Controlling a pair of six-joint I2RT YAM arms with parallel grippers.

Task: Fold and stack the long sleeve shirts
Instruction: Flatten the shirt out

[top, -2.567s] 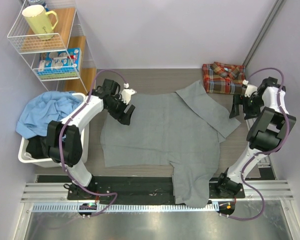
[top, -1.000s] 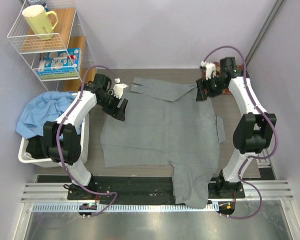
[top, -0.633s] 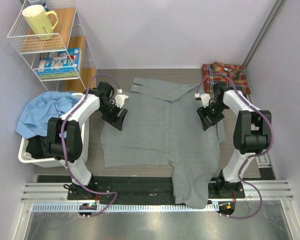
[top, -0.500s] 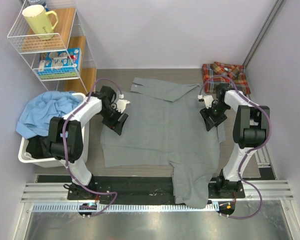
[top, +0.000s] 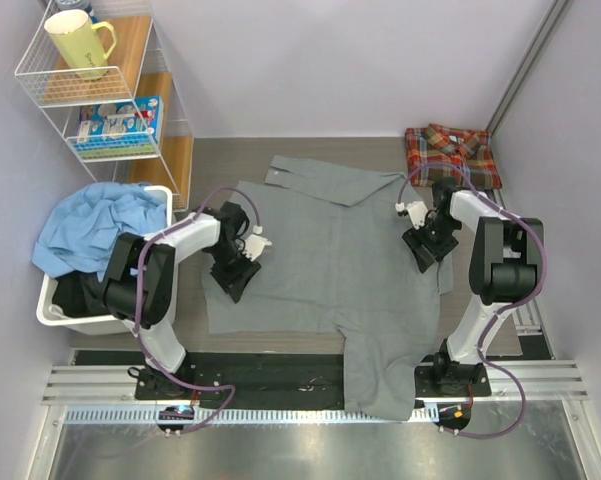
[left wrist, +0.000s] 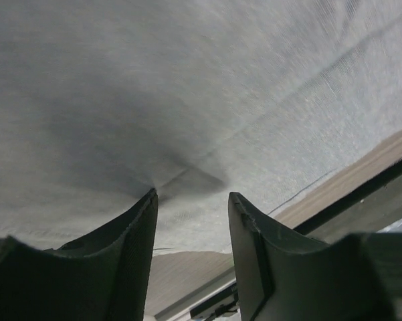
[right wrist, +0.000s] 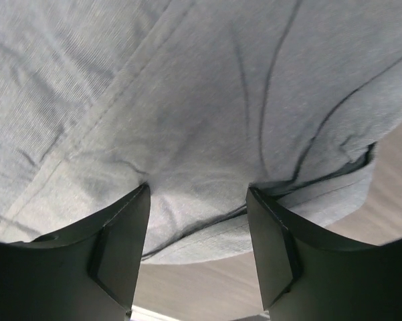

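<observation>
The grey shirt [top: 325,255] lies spread flat on the table, one sleeve folded along the far edge and the other hanging over the near edge. The plaid shirt [top: 450,152] lies folded at the far right corner. My left gripper [top: 234,283] is open, its tips pressed on the shirt's left edge; the left wrist view shows grey cloth [left wrist: 187,100] between the fingers [left wrist: 130,247]. My right gripper [top: 426,251] is open, pressed down on the shirt's right edge; the right wrist view shows creased cloth [right wrist: 201,134] and a folded hem between its fingers [right wrist: 271,247].
A white bin [top: 55,305] with blue cloth [top: 95,225] stands left of the table. A wire shelf [top: 90,90] with a yellow mug [top: 77,42] stands at the far left. A black rail [top: 280,370] runs along the near table edge.
The right arm carried the right sleeve across to the far left, then came back to the shirt's right edge. Both grippers have moved nearer and lowered onto the shirt's side edges.
</observation>
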